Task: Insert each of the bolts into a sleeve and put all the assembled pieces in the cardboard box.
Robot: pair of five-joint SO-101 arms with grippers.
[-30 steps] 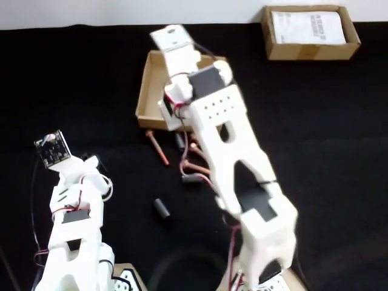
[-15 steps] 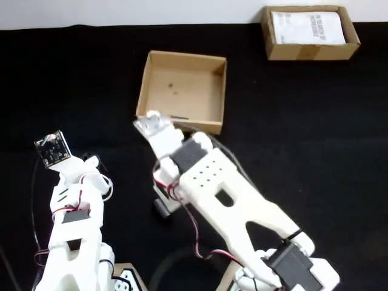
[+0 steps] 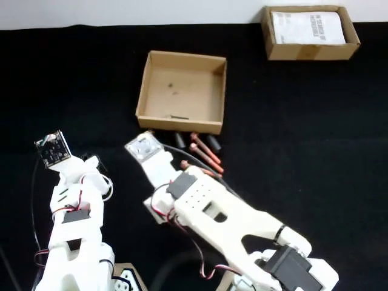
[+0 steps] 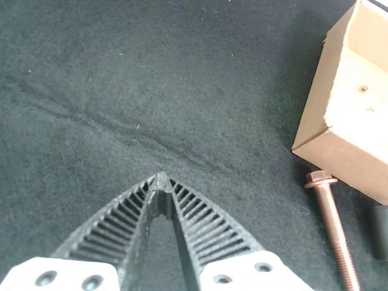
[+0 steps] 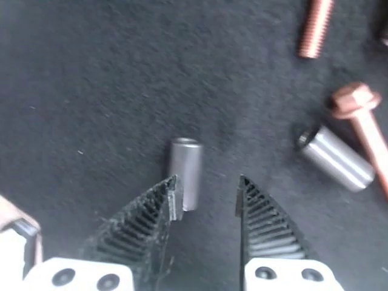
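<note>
My right gripper [image 5: 207, 188] is open just above the black mat, with a short grey sleeve [image 5: 185, 173] lying between its fingers, close to one fingertip. A second sleeve [image 5: 336, 160] lies beside a copper bolt [image 5: 364, 130]. In the high view the right arm [image 3: 206, 212] covers that spot. Beyond it lie copper bolts [image 3: 205, 152] and dark sleeves [image 3: 212, 143] just in front of the open cardboard box [image 3: 179, 123]. My left gripper [image 4: 160, 179] is shut on nothing over bare mat, with one bolt [image 4: 332, 227] and a box corner [image 4: 339, 121] off to its side.
A second cardboard box [image 3: 309, 50] holding a printed sheet stands at the back right. The left arm [image 3: 73, 212] rises at the near left. Red and black cables run along both arms. Bare black mat stretches to the right of the bolts.
The right arm has swung back from over the cardboard box toward the near side and come down over the lone sleeve, uncovering the box and bolts. The left arm has kept still.
</note>
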